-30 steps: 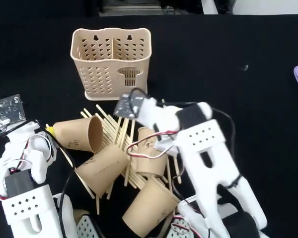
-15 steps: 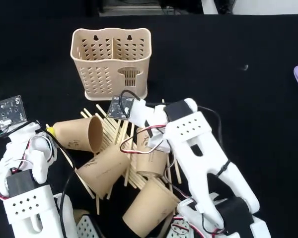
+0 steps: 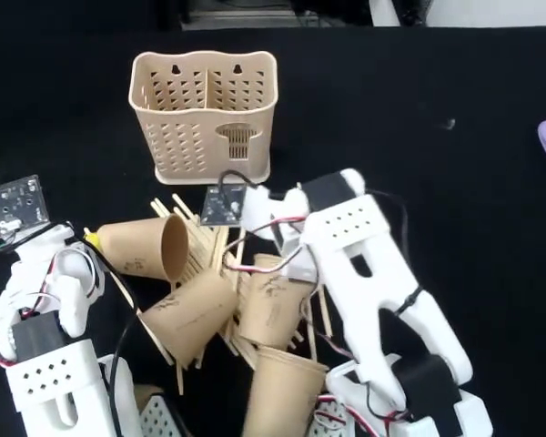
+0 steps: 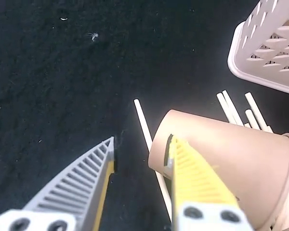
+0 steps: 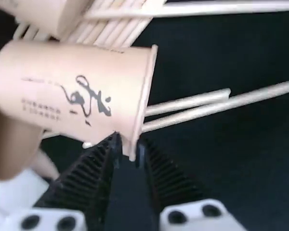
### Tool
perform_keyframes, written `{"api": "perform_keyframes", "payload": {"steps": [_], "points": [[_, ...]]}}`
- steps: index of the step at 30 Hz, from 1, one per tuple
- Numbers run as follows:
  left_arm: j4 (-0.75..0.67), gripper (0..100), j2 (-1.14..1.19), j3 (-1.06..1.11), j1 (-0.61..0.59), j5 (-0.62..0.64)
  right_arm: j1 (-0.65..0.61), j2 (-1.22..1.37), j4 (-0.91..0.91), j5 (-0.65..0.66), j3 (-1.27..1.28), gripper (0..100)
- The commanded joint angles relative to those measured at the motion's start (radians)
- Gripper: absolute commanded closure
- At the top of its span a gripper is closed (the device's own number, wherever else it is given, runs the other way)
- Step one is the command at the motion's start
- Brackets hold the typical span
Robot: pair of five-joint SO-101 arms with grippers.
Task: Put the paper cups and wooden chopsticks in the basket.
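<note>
Right arm has slid a little toward the left arm and away from the basket (image 3: 205, 137) over the last second. The held cup (image 3: 268, 305) has shifted with it. The lower cup (image 3: 278, 396), behind the gripper near the arm's base, has swung from a slant to nearly straight. Left arm has not moved.

Pose, right: I see the arm folded forward over the pile, wrist pitched down, camera board (image 3: 223, 206) leading. The right gripper (image 5: 129, 147) is pinched on the held cup's rim, one black finger inside the mouth and one outside. That cup lies on its side across the fingertips. Loose chopsticks (image 5: 207, 103) lie on the black table (image 3: 419, 118) just past the rim.

Pose, left: I see the arm tucked back, wrist angled down. The left gripper (image 4: 139, 161) has its jaws partly open. The yellow finger lies at the base of the side cup (image 4: 221, 163); I cannot tell whether it touches. A single chopstick (image 4: 144, 122) runs between the jaws. The basket's corner is farther ahead, past that cup.

View notes: the right wrist view gives me the rim pinch, which the arm's body hides from above. The high view gives me the spread: a middle cup (image 3: 187, 314) lies between the two arms, the chopsticks are fanned under the cups, and the basket stands upright beyond both grippers.
</note>
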Motion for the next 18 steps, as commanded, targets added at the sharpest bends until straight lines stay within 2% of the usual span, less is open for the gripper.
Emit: {"api": "perform_keyframes", "payload": {"steps": [1,12,18], "points": [[-0.018,81,-0.011,-0.010,0.008,0.003,0.044,0.002,0.078,0.011,-0.088,98.8],[-0.018,81,-0.011,-0.010,0.008,0.003,0.144,-0.010,0.137,0.002,-0.156,98.8],[-0.020,81,-0.011,-0.010,0.008,0.005,0.305,-0.156,0.075,-0.052,-0.225,98.8]]}}
